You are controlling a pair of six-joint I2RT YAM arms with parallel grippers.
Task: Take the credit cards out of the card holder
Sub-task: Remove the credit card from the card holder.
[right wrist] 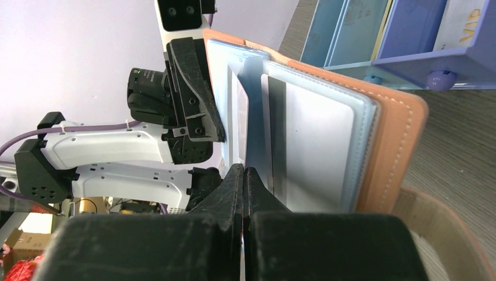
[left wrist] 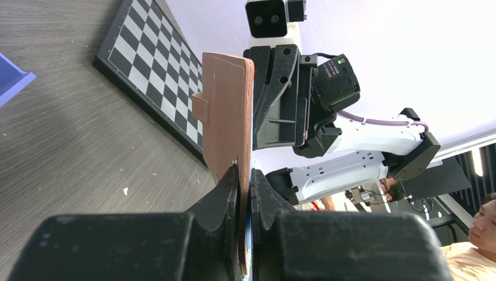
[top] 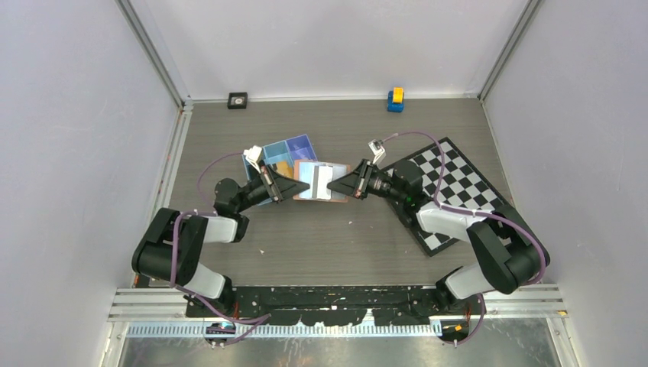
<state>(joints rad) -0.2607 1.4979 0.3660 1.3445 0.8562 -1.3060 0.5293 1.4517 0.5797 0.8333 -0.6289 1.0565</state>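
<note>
The tan card holder (top: 304, 183) hangs open above the table between both arms. My left gripper (top: 296, 186) is shut on its left edge; in the left wrist view the jaws (left wrist: 244, 175) pinch the tan cover (left wrist: 228, 111) together with a blue sleeve edge. My right gripper (top: 341, 183) meets the holder's right side. In the right wrist view its jaws (right wrist: 243, 171) are shut on a thin pale sleeve leaf; I cannot tell whether a card is in the pinch. A pale credit card (right wrist: 316, 146) with a dark stripe sits in a clear sleeve against the tan cover (right wrist: 392, 140).
A blue divided tray (top: 286, 153) lies just behind the holder, and in the right wrist view the tray (right wrist: 409, 35) holds cards. A checkered board (top: 451, 191) lies under the right arm. A small yellow-and-blue toy (top: 395, 99) and a black square (top: 238, 100) sit by the back wall.
</note>
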